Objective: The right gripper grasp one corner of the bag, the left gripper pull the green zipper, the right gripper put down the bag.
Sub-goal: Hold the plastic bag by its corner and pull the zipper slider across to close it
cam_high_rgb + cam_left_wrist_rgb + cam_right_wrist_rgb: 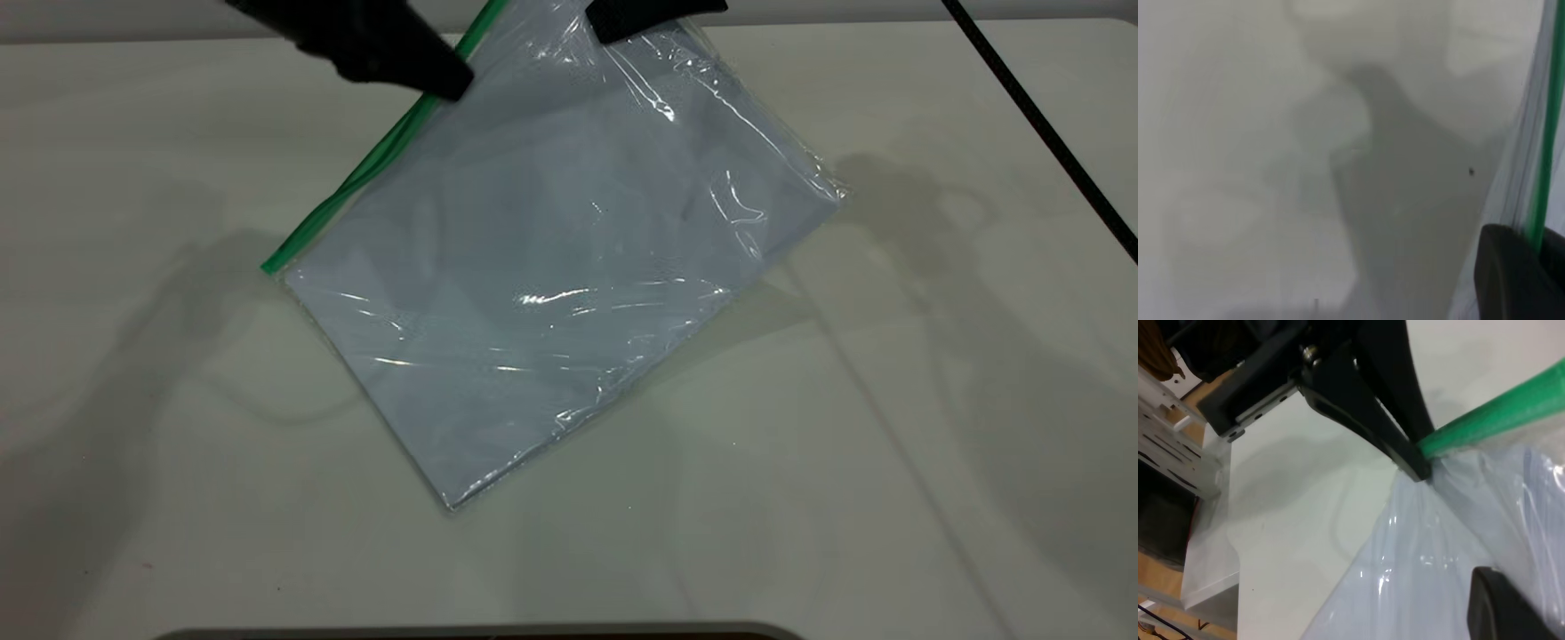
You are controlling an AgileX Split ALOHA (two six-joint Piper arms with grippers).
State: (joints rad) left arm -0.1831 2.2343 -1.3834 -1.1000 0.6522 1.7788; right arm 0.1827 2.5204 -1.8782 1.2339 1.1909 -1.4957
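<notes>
bag (551,293) held lifted at top corner by right gripper (653,18) | left gripper (427,76) clamped on green zipper (356,178) | strip runs diagonally down from left gripper toward table (889,400)

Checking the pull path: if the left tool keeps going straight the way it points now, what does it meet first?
The left tool points down across the green zipper, which it already touches. Straight on, it would likely meet the clear plastic of the bag, then the table; depth is unclear.
</notes>
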